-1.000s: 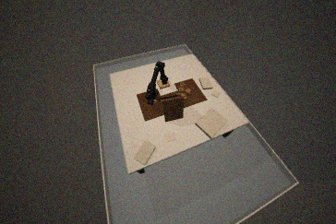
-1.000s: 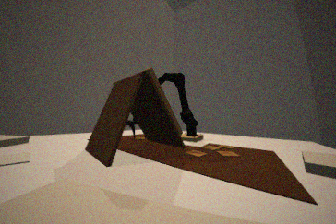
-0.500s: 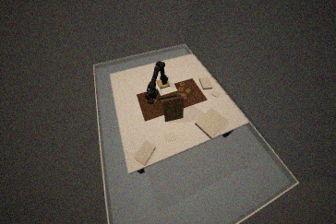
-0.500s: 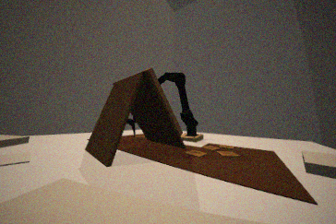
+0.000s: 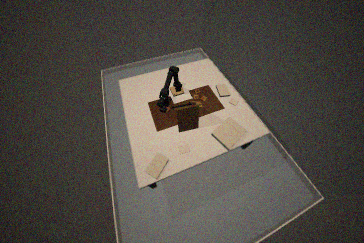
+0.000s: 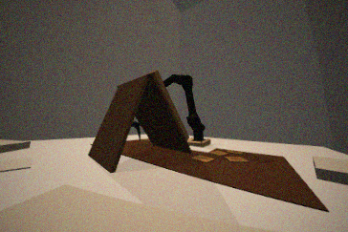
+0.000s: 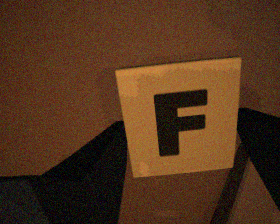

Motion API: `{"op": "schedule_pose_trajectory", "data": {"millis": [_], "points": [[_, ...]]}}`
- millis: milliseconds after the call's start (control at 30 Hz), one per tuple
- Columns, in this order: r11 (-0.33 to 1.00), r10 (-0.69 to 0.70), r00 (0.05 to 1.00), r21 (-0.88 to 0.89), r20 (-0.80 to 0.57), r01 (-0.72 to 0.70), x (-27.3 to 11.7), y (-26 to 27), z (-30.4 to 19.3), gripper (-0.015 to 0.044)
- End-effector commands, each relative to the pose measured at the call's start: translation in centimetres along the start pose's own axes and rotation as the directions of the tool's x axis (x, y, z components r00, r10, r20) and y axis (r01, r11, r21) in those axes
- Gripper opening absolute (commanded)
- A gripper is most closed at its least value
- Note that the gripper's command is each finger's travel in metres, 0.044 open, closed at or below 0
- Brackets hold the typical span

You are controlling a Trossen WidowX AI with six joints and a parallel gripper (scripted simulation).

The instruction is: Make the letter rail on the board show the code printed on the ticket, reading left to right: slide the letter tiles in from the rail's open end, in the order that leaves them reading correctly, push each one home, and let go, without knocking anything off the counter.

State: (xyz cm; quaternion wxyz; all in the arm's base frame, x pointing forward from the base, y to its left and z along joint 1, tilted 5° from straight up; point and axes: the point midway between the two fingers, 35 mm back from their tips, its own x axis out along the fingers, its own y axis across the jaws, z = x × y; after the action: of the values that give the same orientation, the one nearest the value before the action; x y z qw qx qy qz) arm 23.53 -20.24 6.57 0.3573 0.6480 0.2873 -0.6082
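My gripper (image 5: 163, 108) (image 7: 180, 123) is shut on the F tile (image 7: 141, 112), a pale square with a black F that reads upright in the wrist view, one finger at each side. The brown board (image 5: 159, 123) (image 6: 282, 176) lies under the gripper. The rail (image 5: 184, 105) runs along the board beside it; any letters in it are too small to read. Several loose tiles (image 5: 204, 98) (image 6: 236, 159) lie on the board's other half, their letters unreadable. No printed code is readable in any view.
A dark brown tent-shaped stand (image 5: 188, 119) (image 6: 163, 114) rises at the board's edge and hides part of it in the exterior view. Pale slabs (image 5: 230, 133) (image 5: 157, 165) (image 5: 223, 90) lie around the white counter (image 5: 135, 99).
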Motion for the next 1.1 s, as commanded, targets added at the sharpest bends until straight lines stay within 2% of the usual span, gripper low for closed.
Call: {"op": "schedule_pose_trajectory", "data": {"millis": [0, 467, 600, 1067], "points": [[1.000, 0.000, 1.000, 0.005, 0.004, 0.000, -0.3, 0.0, 0.0, 0.0000], [1.000, 0.002, 1.000, 0.000, 0.002, -0.002, -0.8, 0.0, 0.0, 0.0000], [0.999, 0.045, 0.998, -0.012, 0.041, -0.044, -1.3, 0.5, 2.0, 0.0000], [0.918, 0.180, 0.983, -0.351, -0.046, -0.185, -2.8, 2.6, 1.6, 0.0000]]}}
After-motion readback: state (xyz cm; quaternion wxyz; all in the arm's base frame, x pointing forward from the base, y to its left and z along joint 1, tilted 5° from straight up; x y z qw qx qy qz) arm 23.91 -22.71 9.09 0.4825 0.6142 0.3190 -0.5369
